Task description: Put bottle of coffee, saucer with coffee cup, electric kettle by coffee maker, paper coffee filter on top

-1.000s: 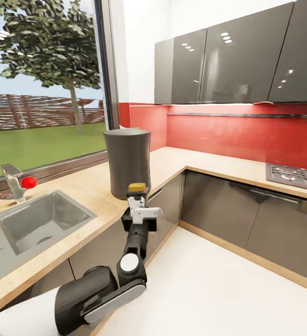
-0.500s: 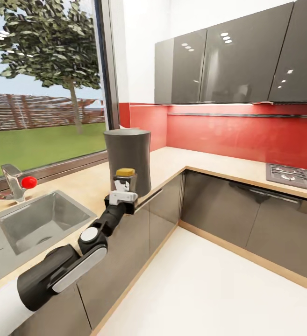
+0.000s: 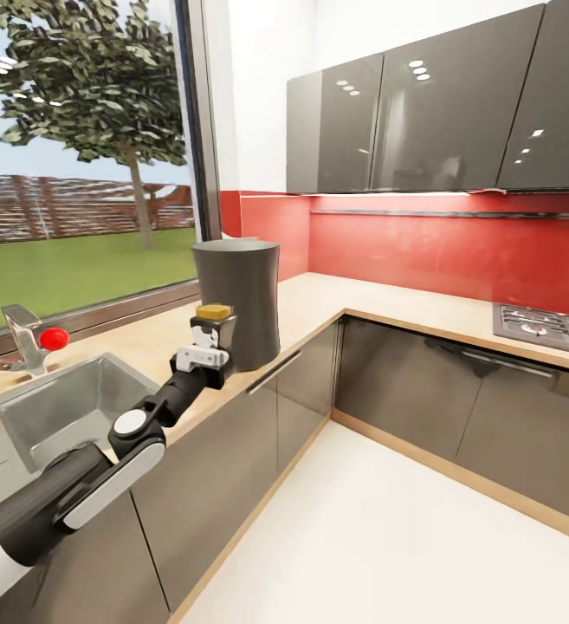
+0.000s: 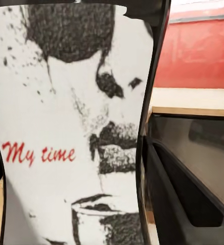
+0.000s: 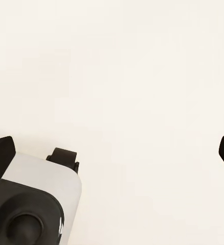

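The left gripper (image 3: 212, 340) clasps the bottle of coffee (image 3: 214, 323) between its jaws — over the countertop (image 3: 158, 347) front edge, beside the coffee maker (image 3: 236, 299). Right gripper jaws (image 5: 112, 153) spread apart.

the left arm (image 3: 76, 490) is glossy black with a grey side panel, a white round joint cap, and a white-bodied hand (image 3: 204, 347).

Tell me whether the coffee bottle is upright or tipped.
Upright: the bottle of coffee sits in the left tool with its yellow lid on top, beside the coffee maker.
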Controlling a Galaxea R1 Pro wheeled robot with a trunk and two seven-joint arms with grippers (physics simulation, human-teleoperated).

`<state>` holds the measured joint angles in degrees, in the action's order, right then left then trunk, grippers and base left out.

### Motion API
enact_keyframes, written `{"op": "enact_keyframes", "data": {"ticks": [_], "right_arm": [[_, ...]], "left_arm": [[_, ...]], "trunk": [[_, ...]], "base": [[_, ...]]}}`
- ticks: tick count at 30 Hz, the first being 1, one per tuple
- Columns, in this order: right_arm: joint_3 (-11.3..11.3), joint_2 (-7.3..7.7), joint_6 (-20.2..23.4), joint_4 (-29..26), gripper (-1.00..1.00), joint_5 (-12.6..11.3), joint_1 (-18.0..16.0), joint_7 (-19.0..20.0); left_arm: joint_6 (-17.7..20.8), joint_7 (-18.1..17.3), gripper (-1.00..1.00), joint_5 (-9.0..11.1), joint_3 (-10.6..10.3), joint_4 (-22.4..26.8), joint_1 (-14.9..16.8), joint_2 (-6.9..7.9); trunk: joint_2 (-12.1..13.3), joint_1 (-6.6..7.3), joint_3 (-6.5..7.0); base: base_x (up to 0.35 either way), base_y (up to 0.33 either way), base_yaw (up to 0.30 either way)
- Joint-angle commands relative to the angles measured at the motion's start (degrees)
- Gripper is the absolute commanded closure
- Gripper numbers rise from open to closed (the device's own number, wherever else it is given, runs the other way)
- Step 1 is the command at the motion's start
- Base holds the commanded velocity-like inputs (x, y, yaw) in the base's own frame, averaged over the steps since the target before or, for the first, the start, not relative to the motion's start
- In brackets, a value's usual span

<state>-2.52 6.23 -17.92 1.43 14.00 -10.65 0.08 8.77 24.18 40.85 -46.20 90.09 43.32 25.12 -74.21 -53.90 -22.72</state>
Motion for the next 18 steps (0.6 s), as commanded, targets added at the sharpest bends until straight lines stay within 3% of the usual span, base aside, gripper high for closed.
{"op": "enact_keyframes", "data": {"ticks": [1, 7, 18], "right_arm": [[-0.23, 0.01, -0.3, 0.15, -1.0, -0.01, -0.07, 0.01], [-0.22, 0.01, -0.31, 0.15, -1.0, -0.01, -0.07, 0.01], [-0.21, 0.01, -0.32, 0.15, -1.0, 0.02, -0.07, 0.01]], "left_arm": [[0.14, 0.4, 1.0, 0.19, -0.2, 0.04, 0.09, 0.35], [0.04, 0.46, 1.0, 0.19, -0.34, -0.29, 0.09, 1.42], [-0.18, 0.71, 1.0, 0.19, -0.6, -2.17, 0.09, 1.53]], "trunk": [[-0.04, 0.0, -0.07], [-0.04, 0.0, -0.07], [-0.04, 0.0, -0.07]], "base": [[0.0, 0.0, 0.0], [0.0, 0.0, 0.0], [0.111, 0.0, 0.0]]}}
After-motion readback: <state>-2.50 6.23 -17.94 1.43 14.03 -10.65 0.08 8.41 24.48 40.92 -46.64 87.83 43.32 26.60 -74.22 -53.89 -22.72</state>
